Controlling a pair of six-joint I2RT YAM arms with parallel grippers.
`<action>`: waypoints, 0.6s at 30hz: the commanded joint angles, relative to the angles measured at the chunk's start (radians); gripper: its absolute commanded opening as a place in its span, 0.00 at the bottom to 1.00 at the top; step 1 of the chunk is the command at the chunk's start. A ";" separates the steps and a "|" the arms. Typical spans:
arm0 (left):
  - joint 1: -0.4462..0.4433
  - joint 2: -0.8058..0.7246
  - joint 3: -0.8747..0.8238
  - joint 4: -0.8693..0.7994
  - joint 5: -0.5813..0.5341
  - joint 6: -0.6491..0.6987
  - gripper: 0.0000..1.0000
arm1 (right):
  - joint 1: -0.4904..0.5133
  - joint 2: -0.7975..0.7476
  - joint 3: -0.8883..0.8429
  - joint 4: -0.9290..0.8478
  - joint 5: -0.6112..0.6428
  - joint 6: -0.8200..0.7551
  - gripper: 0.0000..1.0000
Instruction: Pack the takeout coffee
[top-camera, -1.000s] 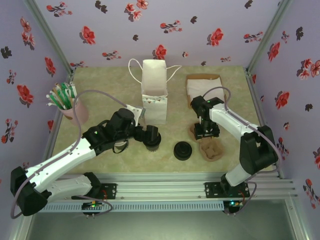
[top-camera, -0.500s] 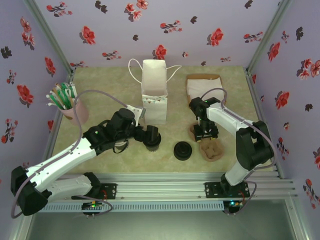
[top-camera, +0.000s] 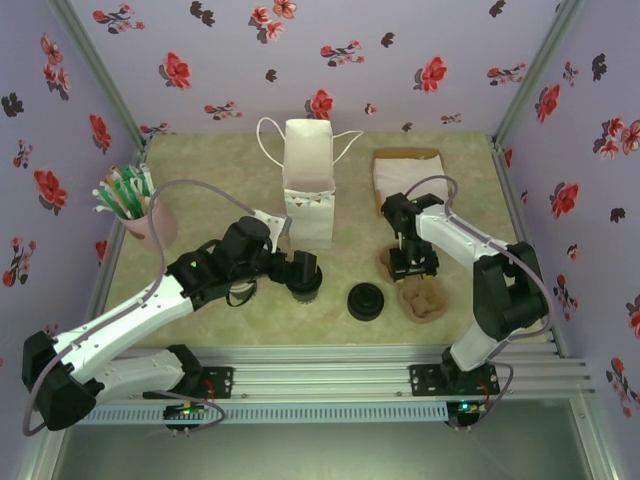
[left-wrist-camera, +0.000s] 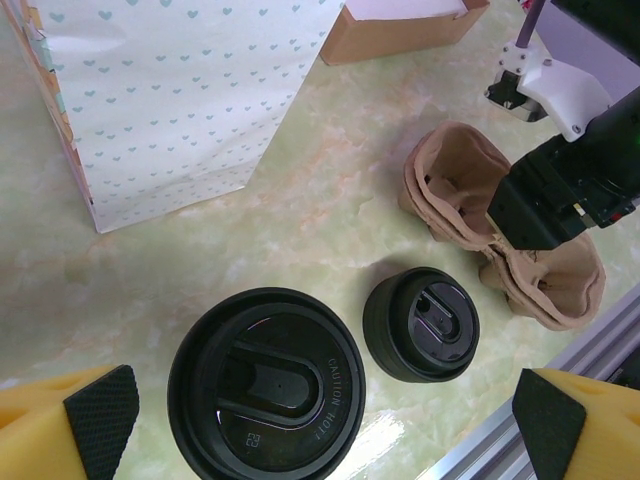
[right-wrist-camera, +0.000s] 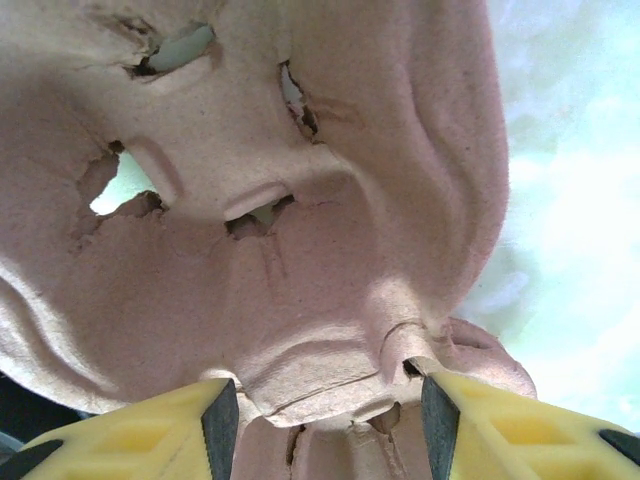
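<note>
My left gripper (left-wrist-camera: 325, 415) hangs wide open, released, straddling the coffee (left-wrist-camera: 268, 385). From above, it stands upright at the bag's (top-camera: 308, 200) 6 o'clock, long axis vertical, lid up. A loose lid (top-camera: 366, 301) sits at its 4 o'clock. My right gripper (right-wrist-camera: 330, 430) straddles the carrier's (right-wrist-camera: 300, 250) ridge; whether it pinches, I can't tell.

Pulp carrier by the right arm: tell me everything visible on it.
The carrier is brown moulded pulp, rough and fibrous, with rounded cup wells, the visible ones empty. Its walls look crumpled, with torn holes showing the table through them. It sits at the table's front right, right of the black lids. The right gripper has its yellow fingers astride one ridge and seems to pinch it; whether it is lifted, I can't tell.
</note>
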 joint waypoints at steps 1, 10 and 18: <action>-0.008 0.012 0.025 -0.001 -0.015 0.023 0.99 | -0.011 -0.031 -0.003 -0.005 0.003 -0.003 0.53; -0.006 0.011 0.028 -0.006 -0.012 0.024 0.99 | -0.011 -0.013 -0.006 0.005 -0.013 -0.010 0.54; -0.006 0.007 0.031 -0.013 -0.012 0.028 0.99 | -0.011 0.005 -0.006 0.005 -0.011 -0.011 0.53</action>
